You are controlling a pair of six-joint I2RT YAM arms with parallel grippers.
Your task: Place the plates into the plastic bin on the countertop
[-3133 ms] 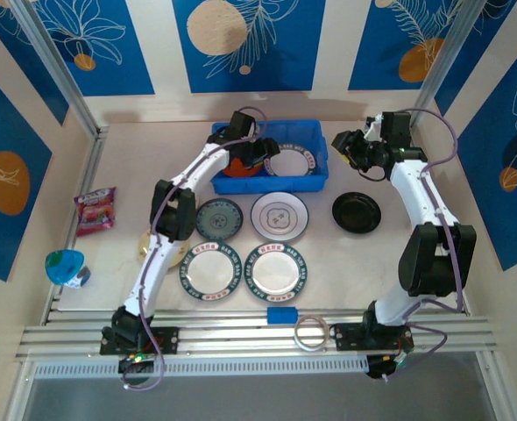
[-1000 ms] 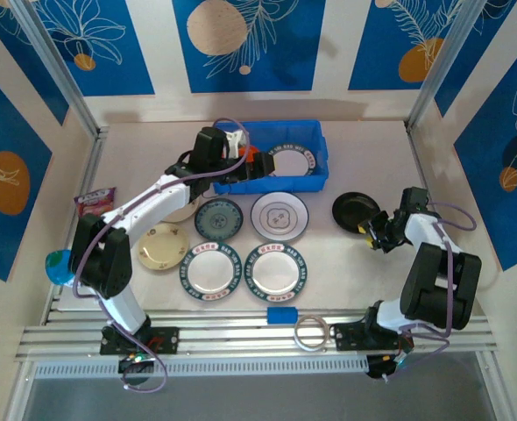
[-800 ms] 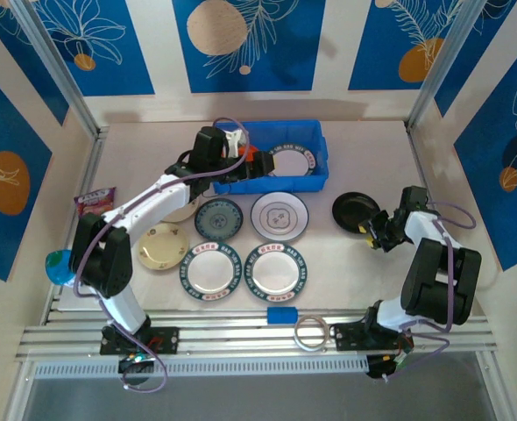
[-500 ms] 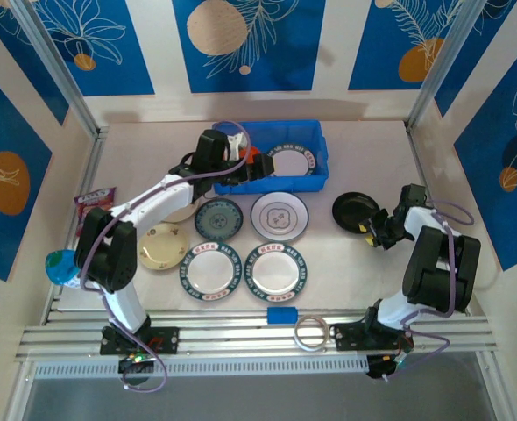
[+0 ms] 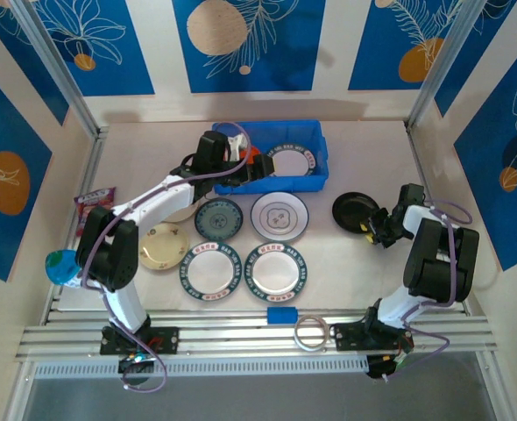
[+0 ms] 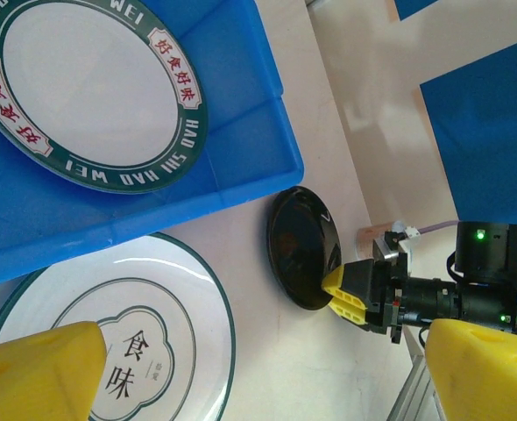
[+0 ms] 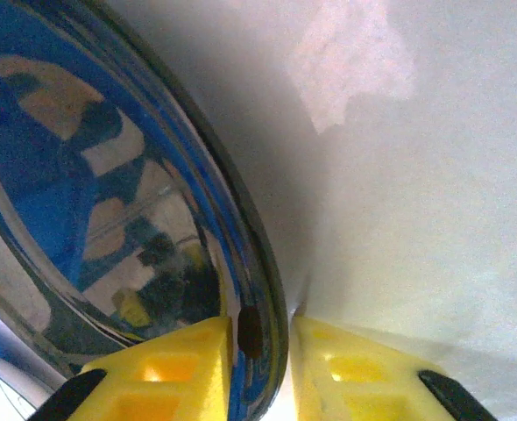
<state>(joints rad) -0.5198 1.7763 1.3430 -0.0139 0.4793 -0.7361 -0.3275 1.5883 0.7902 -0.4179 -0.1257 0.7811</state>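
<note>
The blue plastic bin [image 5: 315, 140] holds a green-rimmed white plate [image 5: 293, 163] [image 6: 83, 88] and an orange plate [image 5: 251, 156], mostly hidden by my left gripper [image 5: 241, 161]. That gripper [image 6: 258, 377] hovers open at the bin's front left, with nothing between its fingers. The black plate [image 5: 355, 210] [image 6: 302, 250] lies on the countertop [image 5: 364, 281], right of the bin. My right gripper [image 5: 371, 227] [image 7: 263, 351] grips its near right rim [image 7: 260, 289], one finger on each side. In front of the bin lie teal [image 5: 218, 219], grey-patterned [image 5: 279, 216], two green-rimmed [image 5: 210, 267] and cream [image 5: 160, 246] plates.
A small blue block [image 5: 282, 314] and a clear tape ring [image 5: 310, 333] sit by the front rail. A pink packet [image 5: 96, 203] and a blue-green object [image 5: 64, 266] lie at the left edge. Bare countertop lies right of the black plate.
The right arm swung down from beside the bin to the black plate's rim and crept onto it. The left arm drew its elbow left, its gripper rising over the bin's front left.
</note>
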